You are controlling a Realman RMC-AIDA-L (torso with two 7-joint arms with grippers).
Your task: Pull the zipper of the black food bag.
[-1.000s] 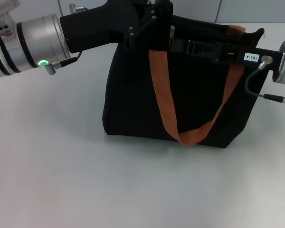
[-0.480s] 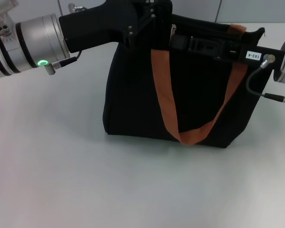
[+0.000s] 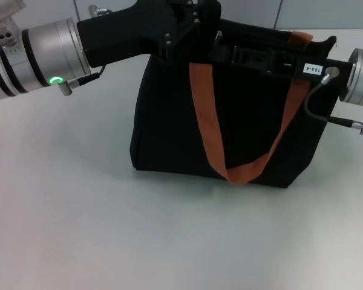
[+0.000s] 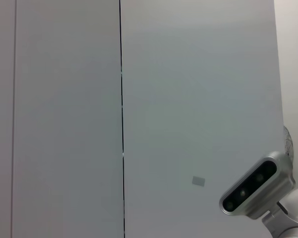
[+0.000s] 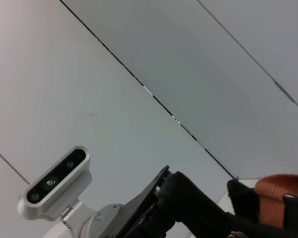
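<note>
Pale grey counter [image 3: 109, 229] carries the black food bag [image 3: 242, 121] at centre-far. Left hand [image 3: 190, 30] and right hand [image 3: 230, 55] meet at its top edge by the zipper [image 3: 218, 37]; whether either is clamped, I cannot tell.
</note>
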